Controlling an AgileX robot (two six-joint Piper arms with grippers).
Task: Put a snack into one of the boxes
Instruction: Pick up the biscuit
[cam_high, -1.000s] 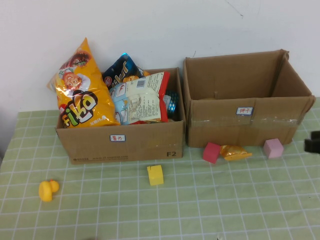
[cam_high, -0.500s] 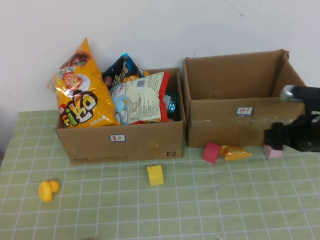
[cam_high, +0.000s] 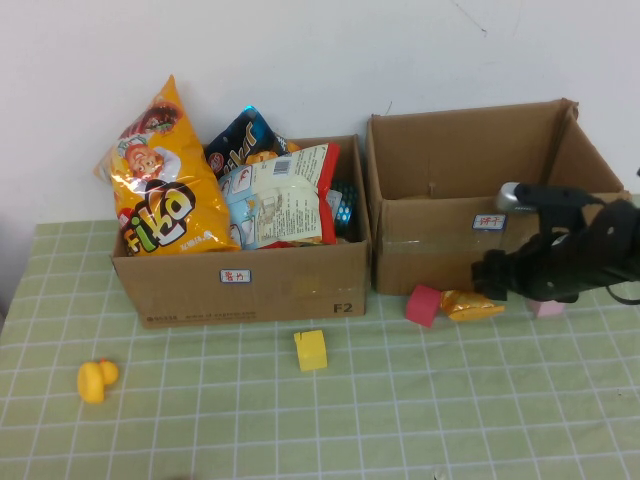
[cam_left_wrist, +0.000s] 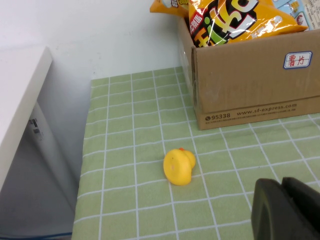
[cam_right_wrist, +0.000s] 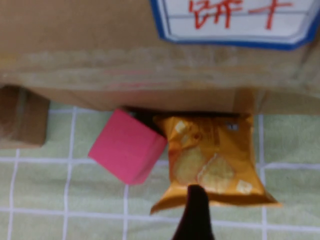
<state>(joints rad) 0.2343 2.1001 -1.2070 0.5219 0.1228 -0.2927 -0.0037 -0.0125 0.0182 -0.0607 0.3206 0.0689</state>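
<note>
A green checked tablecloth (cam_high: 400, 420) covers the table in front of a white wall. Two cardboard boxes stand side by side at the back. The left box (cam_high: 240, 285) is stuffed with snack bags: a tall orange chip bag (cam_high: 160, 180) leans at its left end, a dark blue bag (cam_high: 240, 140) pokes up behind, and a pale blue and red bag (cam_high: 280, 195) fills the middle. The right box (cam_high: 480, 215) looks bare inside from here and carries a small label with red writing on its front wall.

The right arm reaches in from the right edge, low across the front of the right box. The right gripper (cam_high: 490, 280) sits just to the right of a small orange snack packet (cam_high: 468, 304), which lies flat on the cloth against the foot of the right box. From the wrist camera one dark fingertip (cam_right_wrist: 196, 210) is over the packet's near edge; I cannot tell whether the fingers are spread or closed.

A pink block (cam_high: 424, 304) rests just to the left of the packet, touching or nearly so. A paler pink block (cam_high: 548, 308) peeks out under the arm. A yellow block (cam_high: 311, 350) sits in front of the left box, and a yellow rubber duck (cam_high: 96, 380) lies well off to the left.

The left gripper (cam_left_wrist: 287, 210) hangs near the duck, over the cloth; it is closed.
</note>
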